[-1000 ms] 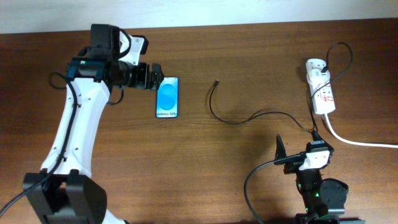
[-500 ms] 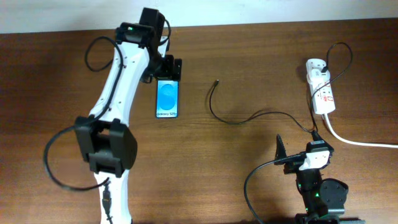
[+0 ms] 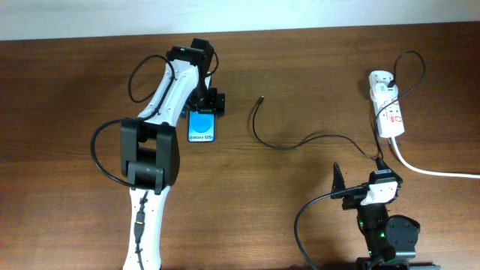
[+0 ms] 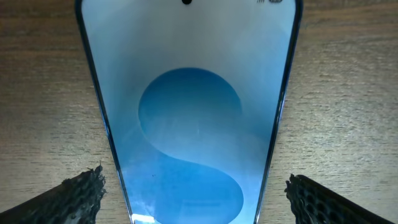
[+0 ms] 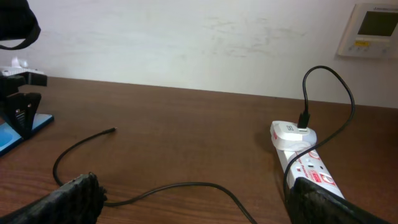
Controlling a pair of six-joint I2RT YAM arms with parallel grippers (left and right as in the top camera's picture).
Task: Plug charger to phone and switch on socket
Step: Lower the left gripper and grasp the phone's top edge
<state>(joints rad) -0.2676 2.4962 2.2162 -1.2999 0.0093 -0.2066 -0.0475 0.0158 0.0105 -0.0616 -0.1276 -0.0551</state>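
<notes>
Brown wood is seen across the surface [image 3: 315, 52], on which the phone [image 3: 202, 129] is laid flat, screen up, left of centre and toward the far edge. Its far end is covered from above by the left gripper [image 3: 205, 102], which is spread wide. In the wrist view a fingertip [image 4: 81, 194] is seen at each side of the phone, both clear of its edges, and nothing is gripped. The charger [image 3: 281, 145] is laid loose to the right of the phone, with its plug tip [image 3: 260, 97] apart from the phone. The cable is curved away to the right and is plugged in at the far end of the socket [image 3: 388, 105]. The socket is placed at the far right, and a white cord [image 3: 431, 171] is led off from it to the right. At the near right the right gripper [image 5: 198, 198] is spread wide and empty, with the cable lying across the surface in front of it.
</notes>
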